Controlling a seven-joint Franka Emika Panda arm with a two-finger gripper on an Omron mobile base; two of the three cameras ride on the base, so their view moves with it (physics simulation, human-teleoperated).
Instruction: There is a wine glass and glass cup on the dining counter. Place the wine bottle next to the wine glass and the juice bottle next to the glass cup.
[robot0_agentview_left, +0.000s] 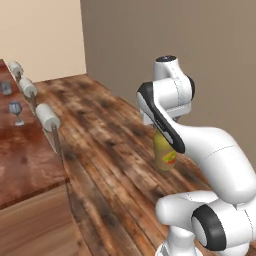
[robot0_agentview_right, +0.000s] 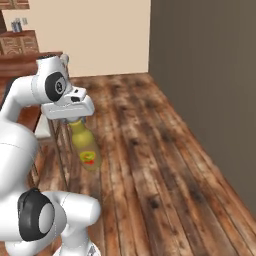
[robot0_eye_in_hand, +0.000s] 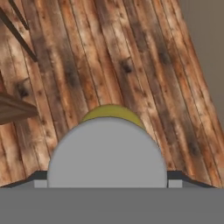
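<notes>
Juice bottle (robot0_agentview_right: 85, 147) hangs upright from the gripper (robot0_agentview_right: 75, 121), jaws closed on its cap, above open plank floor (robot0_agentview_right: 150, 165). Dining counter (robot0_agentview_left: 25, 160) edge lies left; wall (robot0_agentview_right: 210, 75) right. Fingertips visible on either side of the cap.

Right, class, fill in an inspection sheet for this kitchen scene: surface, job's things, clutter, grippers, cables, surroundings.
Surface: dining counter, reddish-brown wood, off to the arm's left.
Job's things: wine glass and glass cup upright on the counter, apart; juice bottle hanging upright above the floor.
Clutter: three white stools along the counter edge.
Grippers: gripper closed on the juice bottle's top.
Cables: nothing seen.
Surroundings: plank floor, grey wall.
</notes>
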